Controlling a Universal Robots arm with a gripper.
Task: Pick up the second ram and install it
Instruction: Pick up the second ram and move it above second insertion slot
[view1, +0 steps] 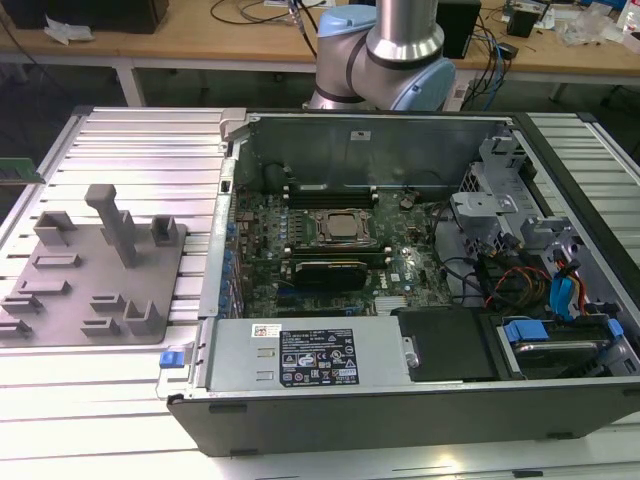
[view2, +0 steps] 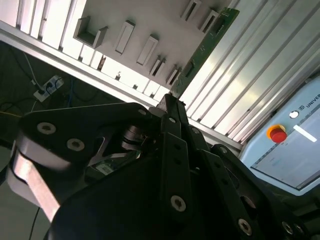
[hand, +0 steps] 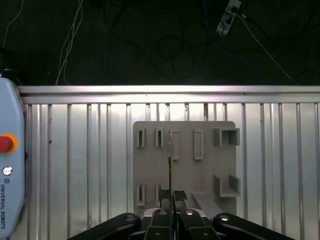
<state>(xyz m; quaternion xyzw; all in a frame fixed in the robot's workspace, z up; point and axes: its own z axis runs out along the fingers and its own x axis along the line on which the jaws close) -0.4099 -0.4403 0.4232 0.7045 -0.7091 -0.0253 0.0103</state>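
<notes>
Gripper (view2: 169, 101) clamps second ram (view2: 202, 50) (green strip) — jutting beyond its fingertips.

Second ram (view2: 202, 52): in the second wrist view its near end is hidden inside the hand's closed grip. In the first wrist view (hand: 171, 162) it stands edge-on as a thin line, so both faces are hidden.
Hand (hand: 172, 196): cut off by the picture's lower edge in both wrist views. In the second wrist view (view2: 170, 102) its black body hides the ground behind it.
Arm (view1: 400, 50): cut off by the upper edge of the exterior view.
Fixture plate (view1: 90, 280): one corner is cut off at the exterior view's left.
Pendant (hand: 7, 160): cut off by a picture edge in both wrist views.
Board slots (view1: 328, 272): too small to tell which are filled.
</notes>
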